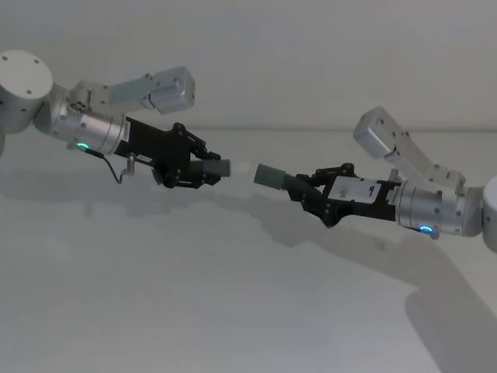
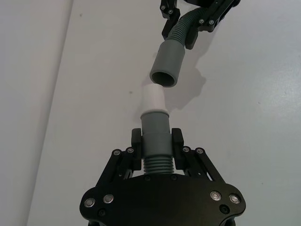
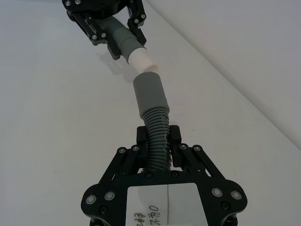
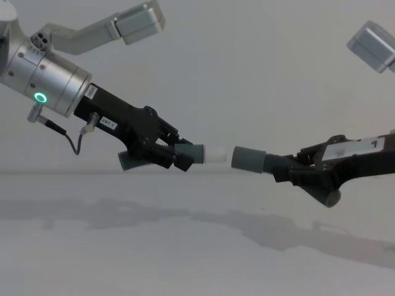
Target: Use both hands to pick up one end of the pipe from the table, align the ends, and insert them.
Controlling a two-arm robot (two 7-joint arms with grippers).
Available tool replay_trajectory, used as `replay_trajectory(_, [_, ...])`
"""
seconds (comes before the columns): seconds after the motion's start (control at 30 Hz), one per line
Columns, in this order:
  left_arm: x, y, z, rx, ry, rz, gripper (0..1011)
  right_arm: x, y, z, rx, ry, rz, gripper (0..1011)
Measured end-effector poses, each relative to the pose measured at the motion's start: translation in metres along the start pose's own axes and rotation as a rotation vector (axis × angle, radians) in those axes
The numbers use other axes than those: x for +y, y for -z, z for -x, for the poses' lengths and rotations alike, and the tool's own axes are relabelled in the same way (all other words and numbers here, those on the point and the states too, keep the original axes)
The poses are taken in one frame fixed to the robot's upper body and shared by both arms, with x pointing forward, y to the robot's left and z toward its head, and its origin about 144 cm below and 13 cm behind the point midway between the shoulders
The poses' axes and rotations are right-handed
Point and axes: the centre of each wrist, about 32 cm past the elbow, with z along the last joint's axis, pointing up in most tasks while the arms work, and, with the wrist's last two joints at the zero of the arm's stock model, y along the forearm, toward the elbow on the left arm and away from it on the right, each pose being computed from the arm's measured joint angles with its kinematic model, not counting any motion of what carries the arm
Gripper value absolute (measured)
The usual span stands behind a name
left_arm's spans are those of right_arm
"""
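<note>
The white worktop [image 1: 194, 311] lies well below both arms and carries their shadows.

The left gripper [image 1: 203, 167] reaches in from the robot's left, held above the worktop. Its fingers [image 2: 136, 141] are clenched on the plug-ended hose piece [image 2: 155, 141], gripping it at the smooth grey collar just ahead of the ribbed section.

The right gripper [image 1: 304, 189] reaches in from the robot's right at about the same height, slightly lower in the head view. Its fingers [image 3: 175, 137] are clenched on the socket-ended hose piece [image 3: 155, 127], gripping the ribbed section behind the cuff.

Both hose pieces are in the air, clear of the worktop, pointing at each other between the two grippers.

The grey socket cuff [image 4: 247, 158] faces the left gripper with its open mouth toward the plug.

The whitish plug tip [image 4: 215, 154] projects from its grey collar toward the socket cuff. In the chest view a narrow gap separates the two ends, which are roughly in line. In the left wrist view, the socket mouth sits slightly off the plug's axis.
</note>
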Motion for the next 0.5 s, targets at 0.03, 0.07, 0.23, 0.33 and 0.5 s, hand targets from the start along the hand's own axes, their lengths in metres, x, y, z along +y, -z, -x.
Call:
replay_trajectory(0.03, [-0.0003,0.0001,-0.0003,0.0,0.001,-0.001,365,0.0002,0.0002,-0.0004,0.0,-0.002,0.001,274])
replay_trajectory(0.07, [-0.0008,0.0003,-0.0007,-0.001,0.002,-0.002,365,0.0003,0.0002,-0.0006,0.001,-0.002,0.001,274])
replay_trajectory(0.23, [-0.0024,0.0006,-0.0029,-0.004,0.005,-0.001,365,0.0013,0.0005,-0.0016,0.001,-0.005,0.004,274])
replay_trajectory(0.33, [-0.0029,0.0016,-0.0047,-0.005,0.007,0.002,365,0.0019,0.0001,-0.0029,-0.001,-0.006,0.007,274])
replay_trajectory(0.5, [-0.0047,0.0025,-0.0067,-0.008,0.014,0.009,365,0.0027,-0.0004,-0.0053,-0.004,-0.007,0.01,274])
